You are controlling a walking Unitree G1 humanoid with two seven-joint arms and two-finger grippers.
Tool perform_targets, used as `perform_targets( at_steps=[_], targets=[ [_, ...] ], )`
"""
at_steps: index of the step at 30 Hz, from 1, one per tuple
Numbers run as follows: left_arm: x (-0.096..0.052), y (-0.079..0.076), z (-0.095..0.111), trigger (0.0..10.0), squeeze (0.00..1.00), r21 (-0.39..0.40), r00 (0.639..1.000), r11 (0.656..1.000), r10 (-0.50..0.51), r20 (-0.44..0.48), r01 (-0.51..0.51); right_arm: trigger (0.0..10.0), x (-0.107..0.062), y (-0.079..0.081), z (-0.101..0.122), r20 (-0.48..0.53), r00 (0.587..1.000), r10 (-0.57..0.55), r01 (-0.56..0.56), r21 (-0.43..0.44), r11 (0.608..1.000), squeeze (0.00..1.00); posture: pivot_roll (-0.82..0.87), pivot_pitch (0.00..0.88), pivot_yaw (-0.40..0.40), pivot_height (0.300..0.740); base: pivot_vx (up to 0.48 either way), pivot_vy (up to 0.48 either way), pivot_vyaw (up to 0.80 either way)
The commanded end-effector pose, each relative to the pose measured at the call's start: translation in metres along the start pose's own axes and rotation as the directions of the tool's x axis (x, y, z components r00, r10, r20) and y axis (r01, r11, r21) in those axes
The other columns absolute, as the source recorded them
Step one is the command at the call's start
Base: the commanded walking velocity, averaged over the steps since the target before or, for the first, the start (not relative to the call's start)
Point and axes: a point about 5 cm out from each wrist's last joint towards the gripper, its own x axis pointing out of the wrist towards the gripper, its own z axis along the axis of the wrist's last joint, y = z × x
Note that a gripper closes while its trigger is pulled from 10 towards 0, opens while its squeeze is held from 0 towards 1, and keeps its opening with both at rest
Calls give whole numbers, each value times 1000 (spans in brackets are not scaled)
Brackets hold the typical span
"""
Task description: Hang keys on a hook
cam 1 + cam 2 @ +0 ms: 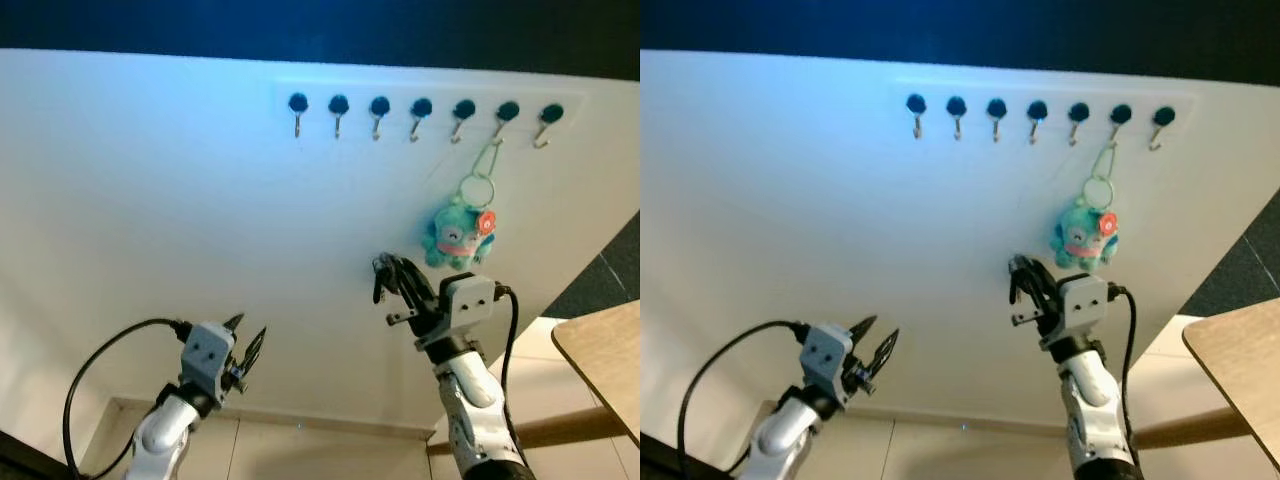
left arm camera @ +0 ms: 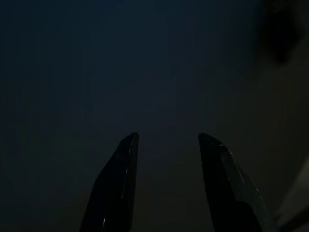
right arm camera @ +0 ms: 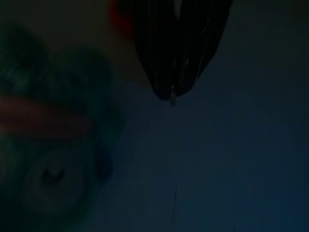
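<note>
Teal plush keychain [image 1: 457,236] hangs from metal wall hook [image 1: 499,131], up-right of right gripper [image 1: 383,278], fingers pressed together; left gripper [image 1: 247,345] spread.

white wall [image 1: 150,200], dark round hooks [image 1: 421,107], teal plush keychain [image 1: 455,236], orange tag [image 1: 486,222]

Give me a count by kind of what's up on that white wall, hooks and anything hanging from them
Hooks: 7
Plush keychain: 1, hanging from the sixth hook counted from the robot's left
Total: 8
</note>
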Motion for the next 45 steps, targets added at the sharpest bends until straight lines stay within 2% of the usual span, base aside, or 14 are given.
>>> perform_targets(
  at_steps=[1,2,5,8,11,12,13,14,16,19,21,22,33,45],
  targets=[
    [2,-10,15,10000,0,0,995,996,-94,34,95,10000,14,0,25,102,995,-1,0,2,1000,0,30,81,-13,740,0,0,0],
    [5,-13,25,10000,0,7,989,991,-132,64,131,10000,18,1,33,133,991,-2,2,6,1000,0,35,81,-24,740,0,0,0],
    [8,-16,34,10000,0,7,982,986,-166,87,166,10000,21,3,40,156,988,-3,1,11,1000,0,33,81,-27,740,0,0,0],
    [12,-29,58,10000,0,10,954,959,-283,98,284,10000,26,18,54,180,982,49,-58,42,997,0,32,84,-25,740,0,0,0],
    [12,-29,58,10000,0,10,954,959,-283,98,284,10000,26,18,54,180,982,49,-58,42,997,0,32,84,-25,740,0,0,0],
    [10,-32,61,10000,0,16,947,951,-310,84,309,10000,26,24,53,150,985,80,-91,63,994,0,31,83,-23,740,0,0,0],
    [6,-32,61,10000,0,-4,949,951,-309,60,309,10000,22,35,39,34,989,146,-149,96,984,0,30,85,-22,740,0,0,0],
    [6,-32,61,10000,0,-4,949,951,-309,60,309,10000,22,35,39,34,989,146,-149,96,984,0,30,85,-22,740,0,0,0],
    [1,-27,53,10000,0,-57,965,963,-261,22,262,10000,11,41,19,-87,977,192,-181,121,976,0,33,87,-23,740,0,0,0],
    [-1,-25,50,10000,0,-73,970,967,-243,8,243,10000,6,42,11,-140,970,201,-183,128,975,0,33,87,-24,740,0,0,0],
    [-2,-23,47,10000,0,-95,975,971,-221,-13,219,10000,-5,43,-6,-247,946,212,-181,140,973,0,36,88,-27,740,0,480,0],
    [-2,-23,48,10000,0,-96,976,972,-216,-18,213,10000,-8,43,-9,-269,939,212,-179,144,973,0,36,89,-28,740,0,480,0],
    [0,-26,50,10000,0,-91,974,971,-223,-37,219,10000,-7,39,-8,-301,931,208,-168,151,974,0,36,90,-30,740,0,87,0],
    [3,-26,57,10000,0,-88,970,967,-241,-25,238,10000,-1,36,5,-226,955,192,-161,150,976,0,37,90,-31,740,0,0,0]
  ],
)
